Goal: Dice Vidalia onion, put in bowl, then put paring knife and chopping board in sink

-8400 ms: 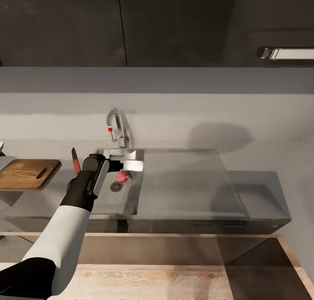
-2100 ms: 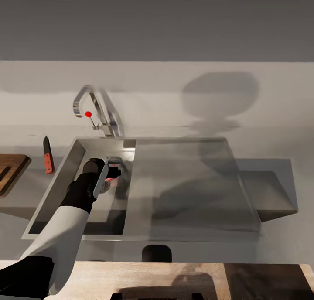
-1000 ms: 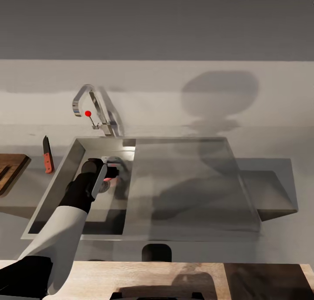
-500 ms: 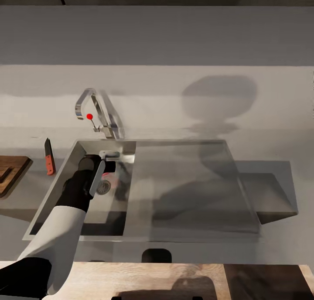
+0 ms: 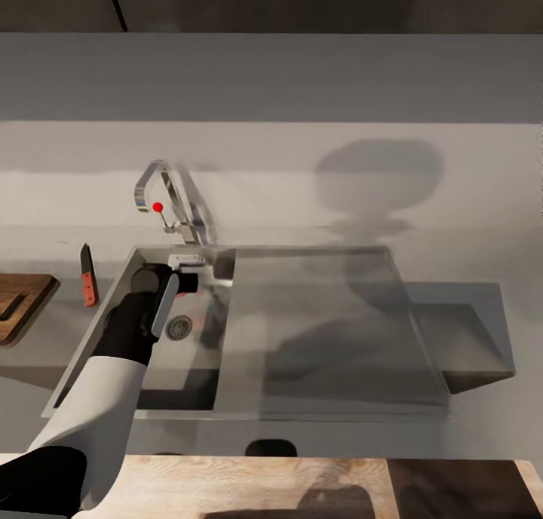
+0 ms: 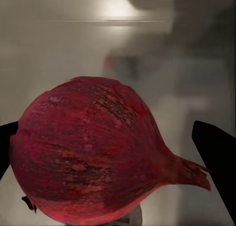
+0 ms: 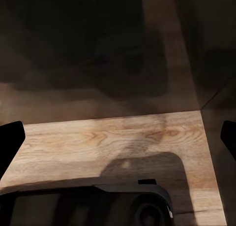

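The pinkish-red Vidalia onion (image 6: 93,152) sits between the dark fingers (image 6: 216,152) of my left gripper (image 6: 110,147), which is shut on it. In the head view that gripper (image 5: 188,281) hangs inside the sink (image 5: 98,330), near the back wall and above the round drain (image 5: 179,327); it hides nearly all of the onion there. The paring knife (image 5: 88,276) lies on the countertop (image 5: 45,345) left of the sink, red handle towards me. The chopping board (image 5: 19,300) shows at the left edge. My right gripper (image 7: 118,137) is open over a wooden floor. The bowl is out of view.
A chrome tap (image 5: 162,195) with a red knob (image 5: 157,207) rises behind the basin, close to my left wrist. The flat drainboard (image 5: 324,323) spreads to the right of the basin. A grey wall backs the counter, with dark cabinets above.
My left gripper has lifted the onion off the basin floor by the drain and drawn it towards the back wall. The head camera has tilted up a little.
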Available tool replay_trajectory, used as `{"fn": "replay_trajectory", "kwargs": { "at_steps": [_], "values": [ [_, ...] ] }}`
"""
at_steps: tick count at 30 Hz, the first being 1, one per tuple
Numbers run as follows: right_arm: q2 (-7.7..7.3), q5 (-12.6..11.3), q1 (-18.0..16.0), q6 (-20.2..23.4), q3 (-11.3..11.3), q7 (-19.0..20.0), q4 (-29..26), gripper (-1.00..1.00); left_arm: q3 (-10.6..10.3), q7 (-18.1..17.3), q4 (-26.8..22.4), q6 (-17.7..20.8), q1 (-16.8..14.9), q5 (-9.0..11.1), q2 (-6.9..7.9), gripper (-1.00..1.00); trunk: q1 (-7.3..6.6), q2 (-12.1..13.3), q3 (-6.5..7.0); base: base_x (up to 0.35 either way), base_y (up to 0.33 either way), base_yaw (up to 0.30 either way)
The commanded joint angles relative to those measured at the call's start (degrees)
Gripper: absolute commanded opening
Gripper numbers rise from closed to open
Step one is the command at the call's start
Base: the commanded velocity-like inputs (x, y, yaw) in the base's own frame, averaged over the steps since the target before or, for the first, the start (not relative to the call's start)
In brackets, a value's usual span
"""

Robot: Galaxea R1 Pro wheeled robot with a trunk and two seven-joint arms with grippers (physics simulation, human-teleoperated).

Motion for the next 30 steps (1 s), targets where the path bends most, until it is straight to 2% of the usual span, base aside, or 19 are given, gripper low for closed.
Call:
{"fn": "replay_trajectory", "kwargs": {
  "at_steps": [1,17,30],
  "values": [
    [-0.04,-0.62,0.03,-0.13,0.22,0.35,-0.10,1.00,-0.06,0.42,-0.40,0.21,-0.04,0.42,0.00,-1.00,0.04,-0.09,0.02,0.000,0.000,0.000],
    [-0.05,-0.62,0.03,-0.36,0.22,0.35,-0.08,1.00,-0.06,0.24,-5.76,0.56,-0.07,1.08,0.00,-1.00,0.04,-0.09,1.45,-0.013,0.000,0.000],
    [-0.05,-0.62,0.03,0.00,0.13,0.27,-0.07,1.00,-0.06,0.24,-6.27,0.56,0.01,1.01,0.01,-1.00,0.04,-0.09,2.62,-0.286,0.052,0.000]
  ]
}}
